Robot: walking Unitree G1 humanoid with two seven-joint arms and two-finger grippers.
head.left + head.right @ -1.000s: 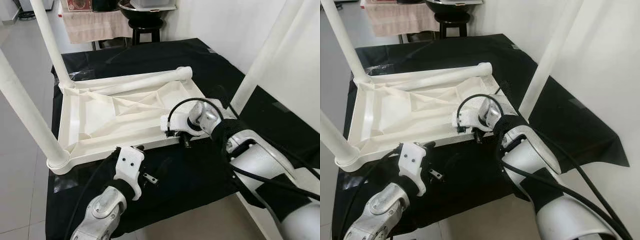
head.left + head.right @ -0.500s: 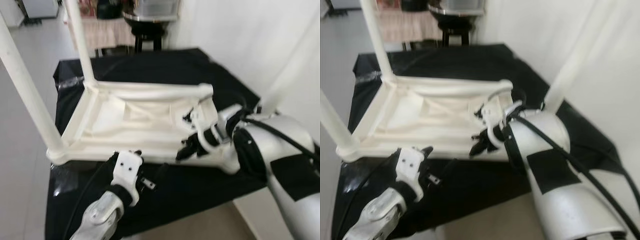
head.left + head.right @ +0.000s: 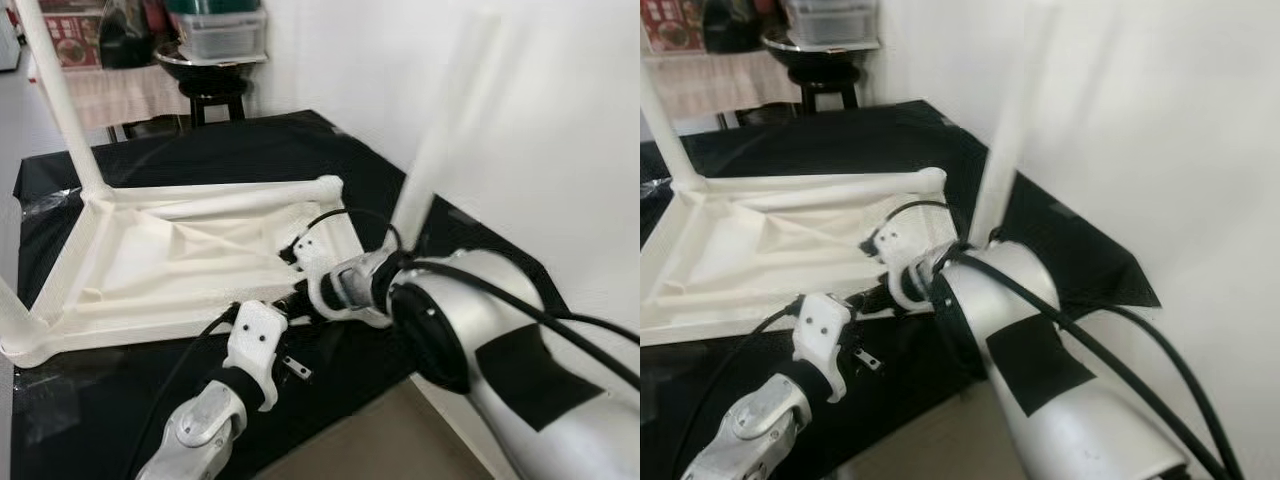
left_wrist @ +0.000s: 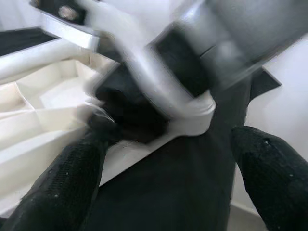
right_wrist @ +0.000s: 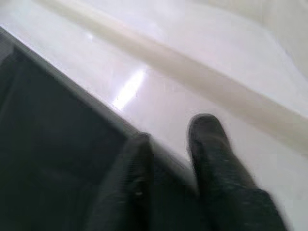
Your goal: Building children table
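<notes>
Desk (image 3: 200,150): draped in black cloth, it carries the whole job; a bare black strip runs along its near edge.

Children's table (image 3: 170,260): white plastic, lying upside down on the desk, ribbed underside facing up.

Far-left leg (image 3: 62,95): stands upright from the back left corner of the upturned table.

Near-left leg (image 3: 15,320): rises from the front left corner socket, cut off by the picture's edge.

Left tool (image 4: 163,187): sits low over the black strip just in front of the table's near rim, at the end of the silver left arm. Its two black fingers (image 4: 62,187) are spread wide apart with nothing between them, pointing at the right arm's wrist.

Right tool (image 5: 171,159): reaches in from the right to the table's near rim, close to the front right corner. One black finger (image 5: 211,149) lies over the white rim, the other sits lower by the dark cloth, with a narrow gap between them; whether they pinch the rim I cannot tell, the view is blurred.

Right leg (image 3: 440,150): a white post, blurred, standing up from the right corner behind the right arm.

Stool (image 3: 215,95): dark, beyond the desk, with a bowl and a lidded container on top.
</notes>
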